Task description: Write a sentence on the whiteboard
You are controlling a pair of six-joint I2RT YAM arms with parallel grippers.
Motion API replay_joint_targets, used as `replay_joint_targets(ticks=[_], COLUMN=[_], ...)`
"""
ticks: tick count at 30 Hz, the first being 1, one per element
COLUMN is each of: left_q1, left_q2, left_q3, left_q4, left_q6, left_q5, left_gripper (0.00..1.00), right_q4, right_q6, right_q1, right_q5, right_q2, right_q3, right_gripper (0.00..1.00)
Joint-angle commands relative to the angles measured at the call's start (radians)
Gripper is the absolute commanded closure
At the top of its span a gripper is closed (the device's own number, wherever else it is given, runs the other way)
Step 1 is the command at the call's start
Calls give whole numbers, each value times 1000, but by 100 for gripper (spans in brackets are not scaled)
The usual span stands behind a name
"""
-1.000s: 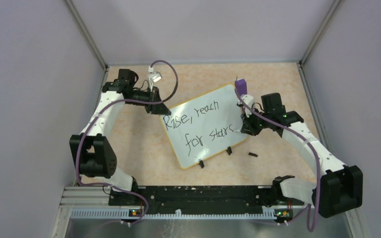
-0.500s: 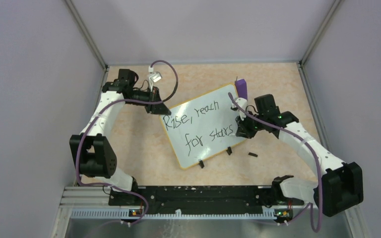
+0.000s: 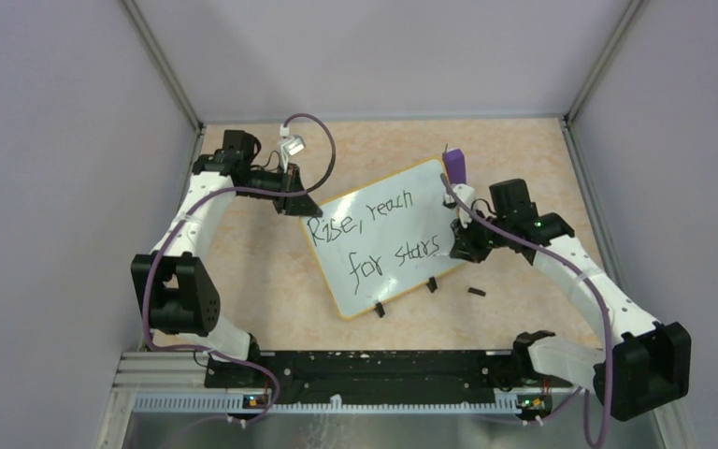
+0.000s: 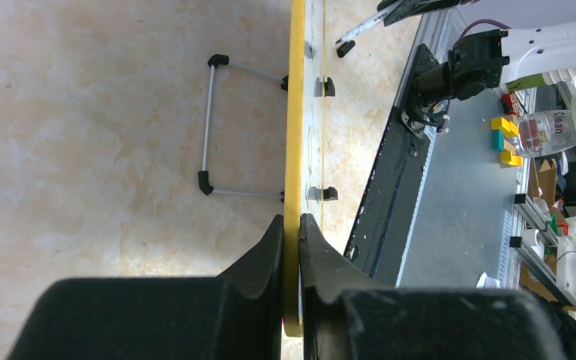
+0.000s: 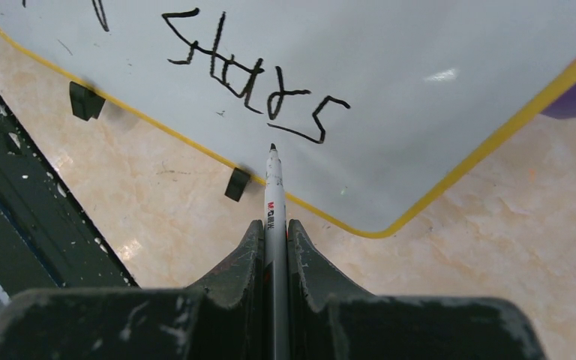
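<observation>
Tan table (image 3: 262, 281) carrying whiteboard (image 3: 427, 192), middle of top view. Left gripper (image 4: 291, 221) pinching yellow rim (image 4: 295, 135) tight. Right gripper (image 5: 274, 225) squeezing marker (image 5: 272, 184), tip pointing just below "stars". Sentence (image 3: 379, 208) lacking dot, I think: tapping gently, holding board steady.

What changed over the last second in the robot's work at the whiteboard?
The right gripper, holding the pen, slid left toward the end of "stars", then backed slightly right; the tip sits just beside the word. The left gripper stayed clamped on the board's edge; board and writing did not move.
</observation>
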Motion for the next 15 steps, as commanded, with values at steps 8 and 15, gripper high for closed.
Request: replay_joint_targets(ticks=[8,15], left_q1=[-12,-12], left_q2=[3,2], left_q3=[12,3], left_q4=[13,19], left_q6=[32,33], left_q5=[-42,-50], left_gripper=[100,100], right_q4=[53,89], right_q6=[-9,-10], right_q1=[-69,-70], right_q5=[72,121], right_q2=[-1,30], right_q3=[12,-4], right_gripper=[100,100])
